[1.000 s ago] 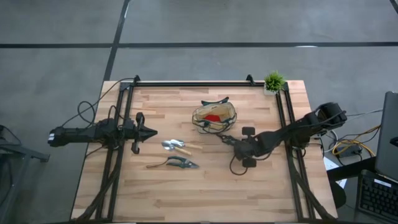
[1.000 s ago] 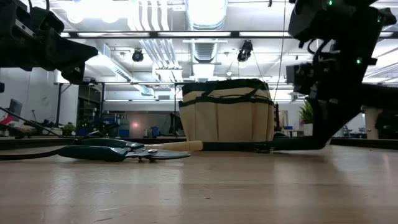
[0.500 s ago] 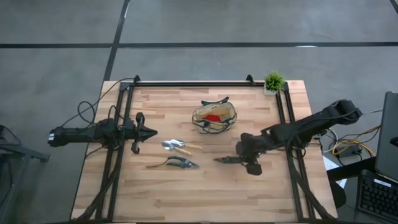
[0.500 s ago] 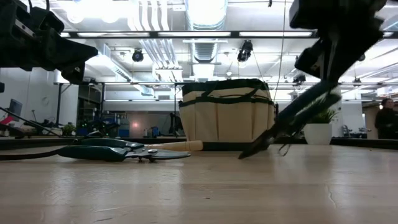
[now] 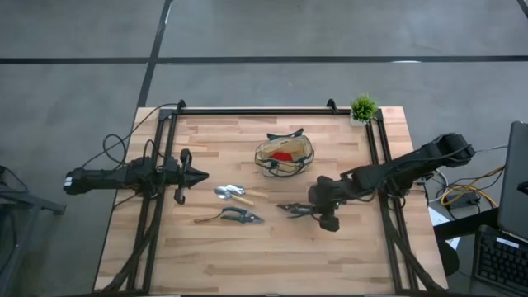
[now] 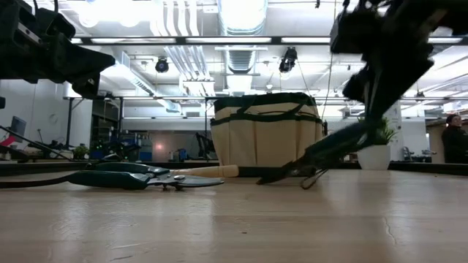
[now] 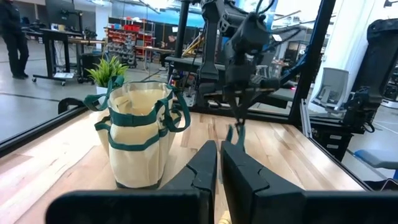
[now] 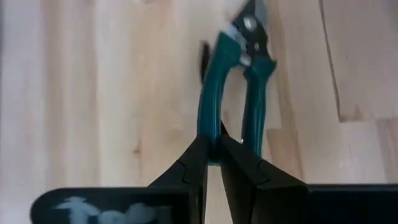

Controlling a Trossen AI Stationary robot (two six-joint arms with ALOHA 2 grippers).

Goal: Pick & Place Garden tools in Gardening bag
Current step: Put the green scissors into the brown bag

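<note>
Your right gripper (image 8: 211,146) is clamped on one handle of the small teal-handled snips (image 8: 239,74), tip near the wood — next, lift them over the round tan fabric bag (image 5: 285,154). Left gripper (image 5: 200,174) is closed on nothing.

The bag (image 5: 285,154) hides most of its red item (image 5: 281,154).

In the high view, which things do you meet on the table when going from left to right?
Left gripper → trowel → gardening bag → right gripper holding small shears → potted plant.

Tan gardening bag (image 7: 138,138) on the table (image 7: 283,163) — potted plant (image 7: 104,72) behind it.
</note>
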